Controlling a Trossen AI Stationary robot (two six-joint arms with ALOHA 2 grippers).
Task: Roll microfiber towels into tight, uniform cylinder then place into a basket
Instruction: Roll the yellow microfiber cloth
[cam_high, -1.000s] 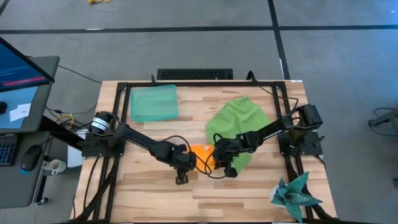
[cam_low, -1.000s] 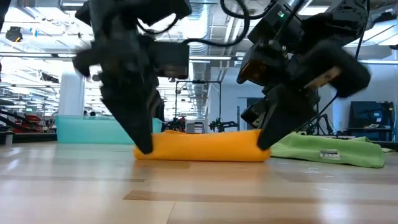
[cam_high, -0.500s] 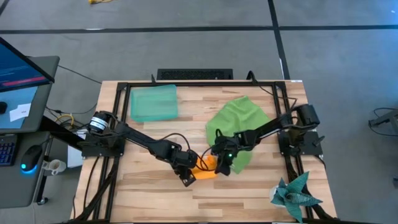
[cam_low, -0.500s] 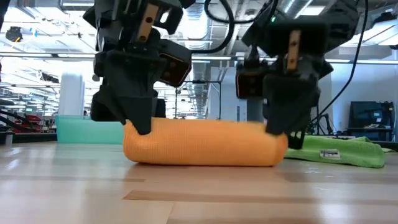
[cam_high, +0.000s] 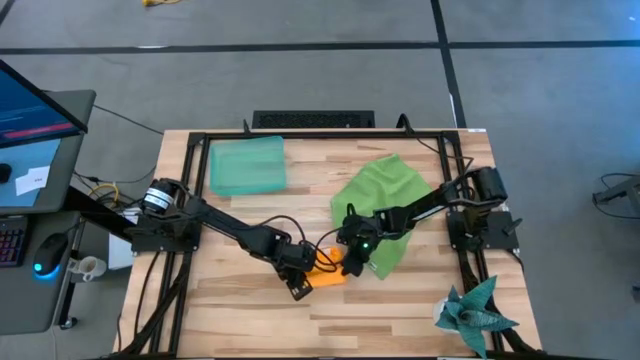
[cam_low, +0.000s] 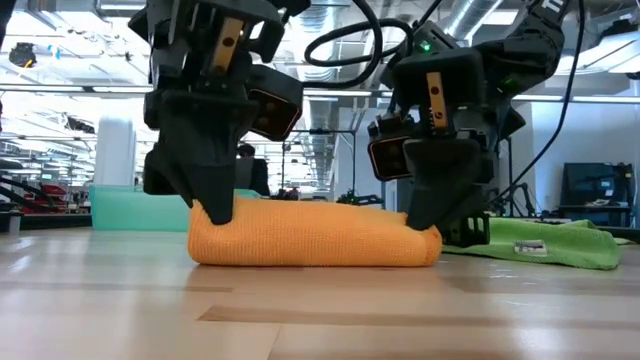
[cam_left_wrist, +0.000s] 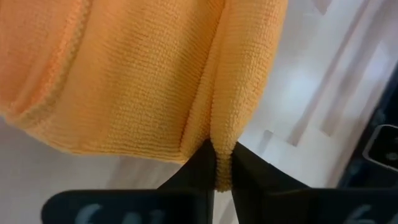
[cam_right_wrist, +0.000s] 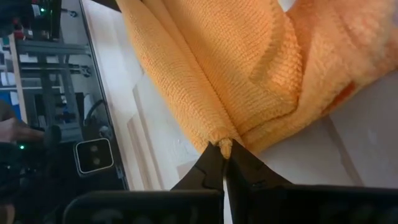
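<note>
Both arms have rolled the orange towel (cam_low: 315, 234) nearer the worktop's (cam_high: 240, 300) front edge. Left gripper (cam_low: 215, 205) and right gripper (cam_low: 425, 220) each pinch an end. Uneven pull could loosen the roll.

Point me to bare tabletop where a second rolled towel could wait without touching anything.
Free: the front-left wood of the table, below the left arm; also the strip between the basket and the green towel. Crowded: centre, where the left gripper and right gripper pinch the orange towel; front-right corner holds the spiky teal star.
</note>
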